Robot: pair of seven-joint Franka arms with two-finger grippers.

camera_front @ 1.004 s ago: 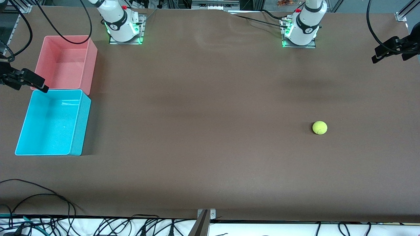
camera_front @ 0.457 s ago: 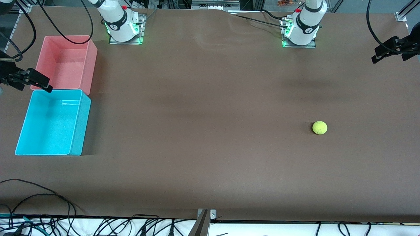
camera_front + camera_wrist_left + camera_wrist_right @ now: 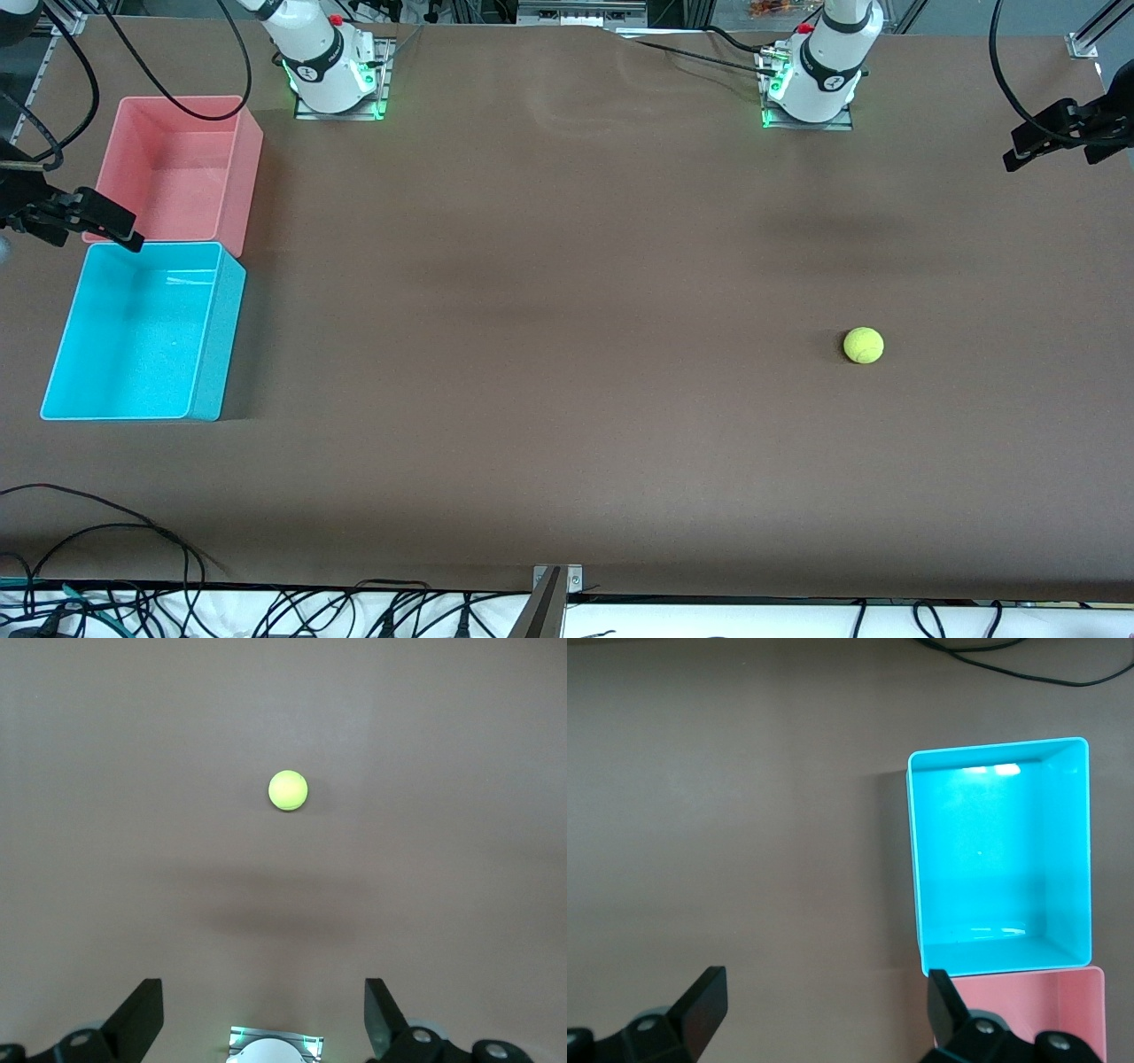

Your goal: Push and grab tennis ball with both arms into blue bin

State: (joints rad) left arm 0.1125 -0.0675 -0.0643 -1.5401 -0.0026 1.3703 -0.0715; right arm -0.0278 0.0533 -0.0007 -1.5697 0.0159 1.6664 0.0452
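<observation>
The yellow-green tennis ball [image 3: 863, 345] [image 3: 288, 790] rests alone on the brown table toward the left arm's end. The light blue bin [image 3: 142, 330] [image 3: 998, 868] stands with nothing in it at the right arm's end, nearer the front camera than the pink tub. My left gripper [image 3: 1028, 146] [image 3: 263, 997] hangs high over the left arm's end of the table, open, well away from the ball. My right gripper [image 3: 84, 221] [image 3: 822, 988] hangs high by the two tubs, open, with nothing between its fingers.
A pink tub [image 3: 177, 168] [image 3: 1028, 1001] touches the blue bin's end nearest the robots. The arm bases [image 3: 332, 75] [image 3: 811, 84] stand along the table edge farthest from the front camera. Loose cables [image 3: 133, 532] lie at the edge nearest it.
The right gripper has drifted slightly beside the tubs. The ball, the bins and the left gripper stand as before.
</observation>
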